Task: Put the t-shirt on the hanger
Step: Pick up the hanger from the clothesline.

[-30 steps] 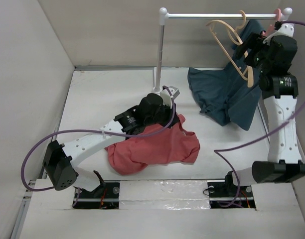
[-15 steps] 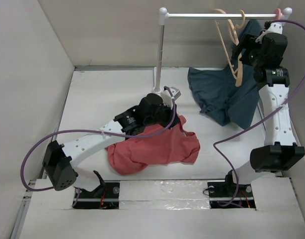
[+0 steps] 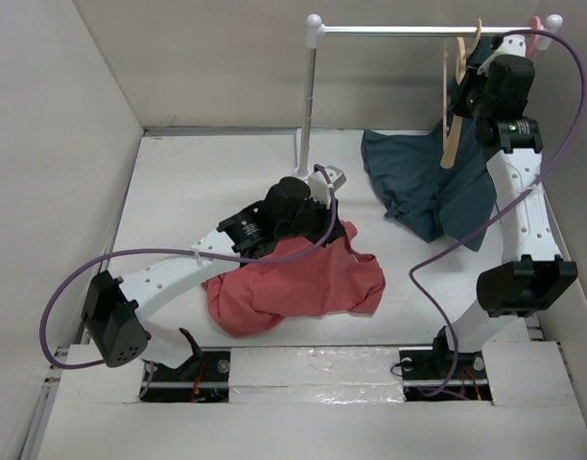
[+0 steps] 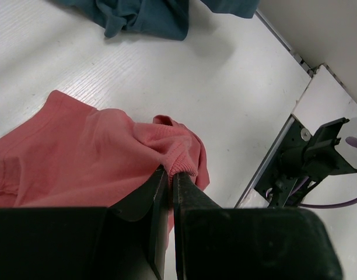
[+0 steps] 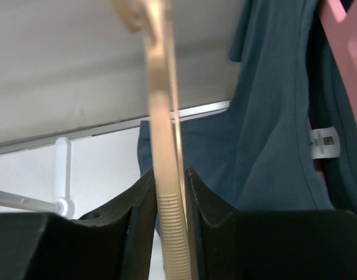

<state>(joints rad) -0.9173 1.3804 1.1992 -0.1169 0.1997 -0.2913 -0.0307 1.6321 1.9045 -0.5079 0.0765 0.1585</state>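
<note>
The light tan wooden clothes hanger (image 3: 450, 110) hangs edge-on and nearly upright, with its hook up at the white rail (image 3: 399, 31) and its ribbed arm clamped in the right gripper (image 5: 167, 175). The coral-red cotton t-shirt (image 3: 303, 283) lies crumpled on the white table (image 3: 198, 192), one fold pinched by the left gripper (image 4: 170, 174).
</note>
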